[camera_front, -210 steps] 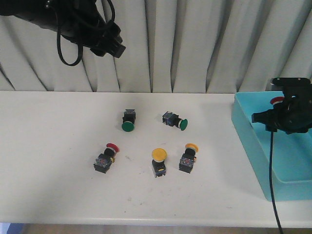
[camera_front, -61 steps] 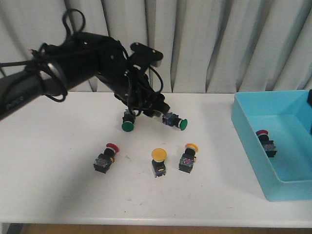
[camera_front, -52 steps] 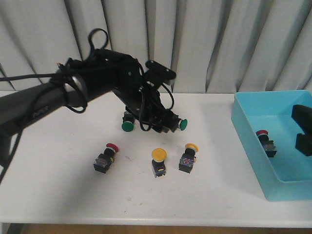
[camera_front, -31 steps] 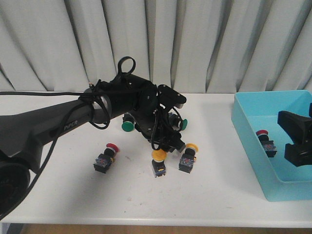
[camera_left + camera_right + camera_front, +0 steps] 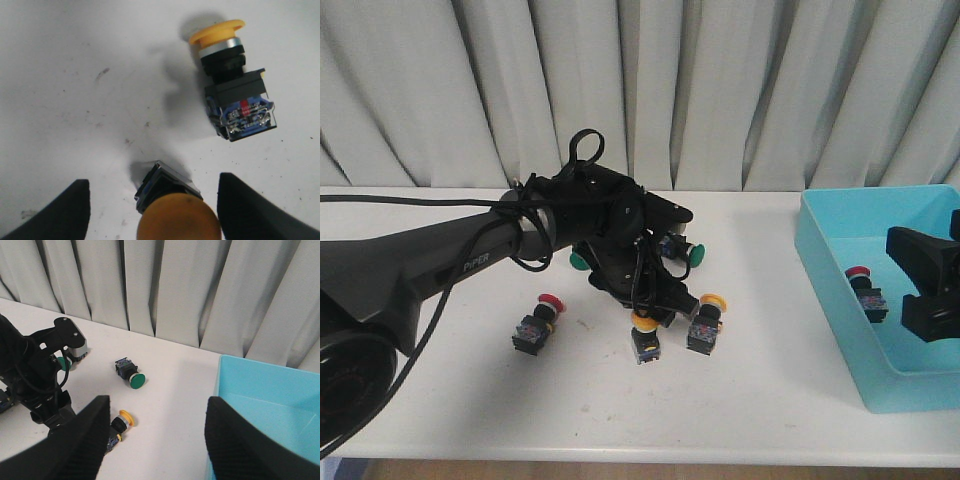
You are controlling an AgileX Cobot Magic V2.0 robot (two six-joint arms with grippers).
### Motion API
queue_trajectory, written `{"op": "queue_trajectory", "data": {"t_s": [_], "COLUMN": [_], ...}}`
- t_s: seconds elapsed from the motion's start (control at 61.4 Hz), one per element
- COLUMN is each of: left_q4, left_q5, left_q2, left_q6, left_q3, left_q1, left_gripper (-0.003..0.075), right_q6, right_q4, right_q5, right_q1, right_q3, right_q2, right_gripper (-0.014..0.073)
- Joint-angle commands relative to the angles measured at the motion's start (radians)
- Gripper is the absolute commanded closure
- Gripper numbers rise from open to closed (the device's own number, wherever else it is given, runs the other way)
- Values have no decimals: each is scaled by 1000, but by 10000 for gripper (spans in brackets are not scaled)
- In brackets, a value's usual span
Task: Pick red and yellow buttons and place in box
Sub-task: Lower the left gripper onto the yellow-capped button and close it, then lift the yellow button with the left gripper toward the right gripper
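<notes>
My left gripper (image 5: 655,305) is open and low over the table, its jaws on either side of a yellow button (image 5: 644,335) without touching it. In the left wrist view (image 5: 152,200) the yellow cap (image 5: 179,220) sits between the fingers (image 5: 60,215). A second yellow button (image 5: 706,322) lies just to the right and also shows in the left wrist view (image 5: 232,85). A red button (image 5: 535,325) lies to the left. The turquoise box (image 5: 830,290) at the right holds another red button (image 5: 865,292). My right gripper (image 5: 902,275) is open and empty above the box.
Two green buttons lie behind my left arm, one (image 5: 692,252) to the right and one (image 5: 580,261) partly hidden. The right wrist view shows a green button (image 5: 131,374), the second yellow button (image 5: 120,422) and the box (image 5: 265,390). A curtain hangs behind the table.
My left arm has come down from high up at the left to the yellow button. My right gripper has let a red button go into the box and now hangs open above it.
</notes>
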State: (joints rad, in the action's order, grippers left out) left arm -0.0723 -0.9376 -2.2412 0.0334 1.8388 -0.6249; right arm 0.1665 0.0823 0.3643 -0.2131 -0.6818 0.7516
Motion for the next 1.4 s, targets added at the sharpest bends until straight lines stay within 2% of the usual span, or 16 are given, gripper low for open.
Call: {"op": "queue_trajectory", "data": {"t_s": [0.0, 0.603, 0.733, 0.863, 1.206, 1.385], "left_q4": [-17, -67, -76, -81, -83, -95], "left_q5": [-13, -14, -21, -22, -1, -70], "left_q2": [65, 59, 43, 29, 48, 96], "left_q6": [19, 16, 9, 9, -11, -44], "left_q3": [27, 27, 27, 27, 33, 157], "left_q1": [-3, -3, -3, -3, -2, -2], "left_gripper": [197, 197, 227, 314, 726, 728], "right_q6": [-1, -5, -5, -5, -3, 38], "right_q4": [-10, -10, -10, -10, -11, -15], "right_q5": [-81, -78, -77, -76, -57, -75], "right_q1": [-3, -3, -3, -3, -3, -27], "right_q3": [-27, -27, -27, -27, -26, -26], "right_q2": [1, 1, 1, 1, 12, 70], "right_gripper": [171, 171, 171, 171, 171, 171]}}
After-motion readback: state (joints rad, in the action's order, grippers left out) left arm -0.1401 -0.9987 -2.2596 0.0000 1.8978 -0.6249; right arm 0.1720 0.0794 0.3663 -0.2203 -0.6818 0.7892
